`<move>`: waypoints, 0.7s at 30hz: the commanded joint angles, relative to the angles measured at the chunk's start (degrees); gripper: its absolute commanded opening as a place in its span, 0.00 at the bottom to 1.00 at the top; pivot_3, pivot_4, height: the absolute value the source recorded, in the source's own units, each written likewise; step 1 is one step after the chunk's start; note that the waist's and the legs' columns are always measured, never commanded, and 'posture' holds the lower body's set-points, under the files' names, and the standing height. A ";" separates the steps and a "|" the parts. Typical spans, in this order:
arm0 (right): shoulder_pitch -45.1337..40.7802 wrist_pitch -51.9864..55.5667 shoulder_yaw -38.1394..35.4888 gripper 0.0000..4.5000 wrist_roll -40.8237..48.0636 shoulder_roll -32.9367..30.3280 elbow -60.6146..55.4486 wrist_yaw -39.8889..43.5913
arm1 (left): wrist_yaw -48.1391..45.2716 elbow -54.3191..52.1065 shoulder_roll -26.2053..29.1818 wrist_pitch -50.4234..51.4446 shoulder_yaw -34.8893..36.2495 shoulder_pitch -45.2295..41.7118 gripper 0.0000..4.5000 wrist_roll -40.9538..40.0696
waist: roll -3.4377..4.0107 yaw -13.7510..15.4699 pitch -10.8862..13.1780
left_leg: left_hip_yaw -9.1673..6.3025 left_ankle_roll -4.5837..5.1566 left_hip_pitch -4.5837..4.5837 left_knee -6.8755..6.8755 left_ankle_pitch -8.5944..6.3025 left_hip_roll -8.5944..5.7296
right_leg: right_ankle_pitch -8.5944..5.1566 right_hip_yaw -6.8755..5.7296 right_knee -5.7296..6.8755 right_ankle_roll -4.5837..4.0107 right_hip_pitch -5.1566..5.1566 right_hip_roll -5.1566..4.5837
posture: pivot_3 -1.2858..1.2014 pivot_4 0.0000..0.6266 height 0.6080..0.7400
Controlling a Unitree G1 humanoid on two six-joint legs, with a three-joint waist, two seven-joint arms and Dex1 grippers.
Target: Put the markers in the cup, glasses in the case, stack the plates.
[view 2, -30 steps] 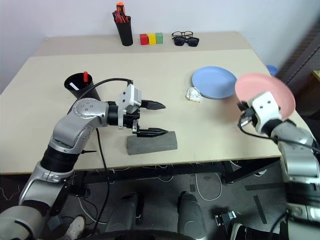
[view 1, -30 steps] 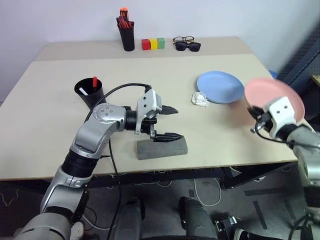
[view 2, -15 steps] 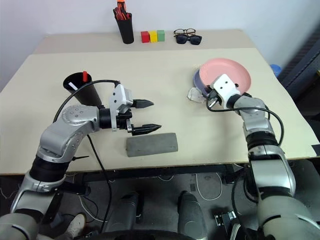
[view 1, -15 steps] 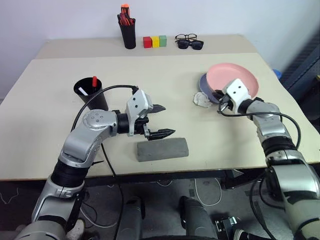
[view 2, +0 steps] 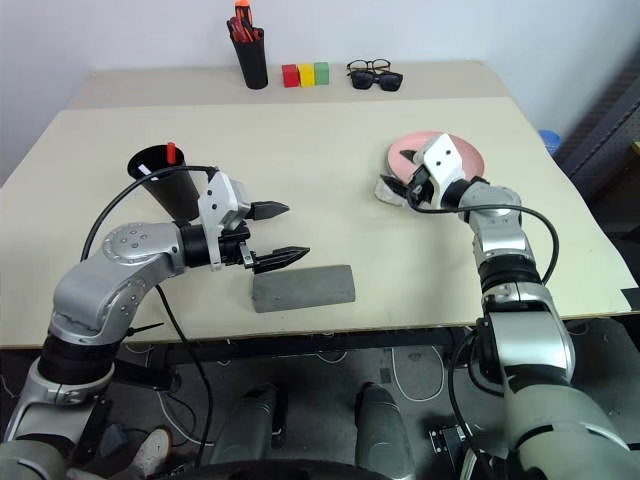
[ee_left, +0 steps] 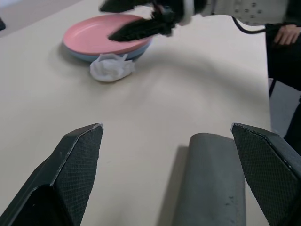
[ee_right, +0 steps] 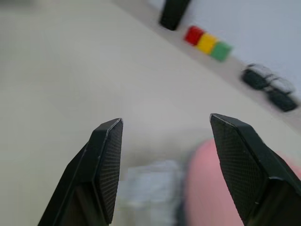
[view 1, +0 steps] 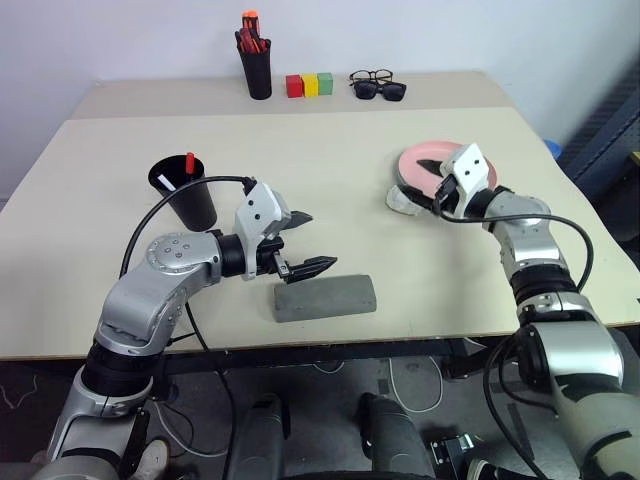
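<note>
The salmon pink plate (view 1: pixel 418 163) lies on the light blue plate (ee_left: pixel 89 55) at the right of the table. My right gripper (view 1: pixel 441 196) hovers open over the pink plate's near left rim, holding nothing. My left gripper (view 1: pixel 318 240) stands open well above the table, behind the left end of the shut grey case (view 1: pixel 325 297). The black cup (view 1: pixel 190 200) at the left holds the red marker (view 1: pixel 189 163) and the white-ended marker (view 1: pixel 165 180). The wire-frame glasses (view 1: pixel 371 75) rest at the back of the table.
Dark sunglasses (view 1: pixel 380 91) lie right in front of the glasses. A tall black pen holder (view 1: pixel 257 72) and red, yellow and green blocks (view 1: pixel 307 84) stand at the back. A crumpled white tissue (view 1: pixel 402 200) touches the plates' near left rim.
My right gripper carried the pink plate left and down onto the blue plate, then opened. My left gripper drew back a little to the left, still open.
</note>
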 commanded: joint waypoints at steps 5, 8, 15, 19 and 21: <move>2.34 0.27 0.33 0.66 -0.53 3.77 -1.63 -2.03 | 1.63 -1.50 1.01 -0.41 2.26 0.05 1.00 -0.81 | 0.00 -0.39 0.00 | 0.00 -0.04 0.01 0.02 0.03 0.00 | 0.01 0.00 0.01 -0.01 -0.01 0.00 | 0.52 0.24 1.00; 1.31 -1.42 1.06 0.66 -2.21 4.99 1.19 -4.15 | 2.33 -2.13 1.45 0.01 2.86 0.38 1.00 -1.03 | 0.00 -0.93 0.00 | -0.01 -0.05 0.04 0.01 0.03 0.00 | 0.01 0.00 0.04 -0.01 -0.01 0.01 | 0.52 0.24 1.00; -2.95 -6.00 2.55 0.66 -6.80 6.63 10.26 -11.21 | 4.98 -5.79 2.31 1.92 4.72 2.67 1.00 -1.65 | 0.00 -1.51 0.00 | -0.01 -0.07 0.03 -0.03 0.04 0.00 | 0.01 0.00 0.04 -0.02 -0.01 0.01 | 0.52 0.24 1.00; -5.40 -8.11 3.06 0.66 -9.21 6.91 14.73 -15.80 | 6.87 -7.98 2.57 3.34 5.88 4.04 1.00 -2.75 | 0.00 -1.55 0.00 | -0.02 -0.07 0.04 -0.06 0.04 0.00 | 0.01 0.00 0.04 -0.02 -0.02 0.02 | 0.52 0.24 1.00; -6.33 -8.58 3.31 0.66 -10.22 7.02 16.32 -17.01 | 7.61 -8.78 2.69 3.82 6.20 4.61 1.00 -3.12 | 0.00 -1.55 0.00 | -0.02 -0.07 0.04 -0.05 0.04 0.00 | 0.01 0.01 0.04 -0.02 -0.02 0.02 | 0.52 0.24 1.00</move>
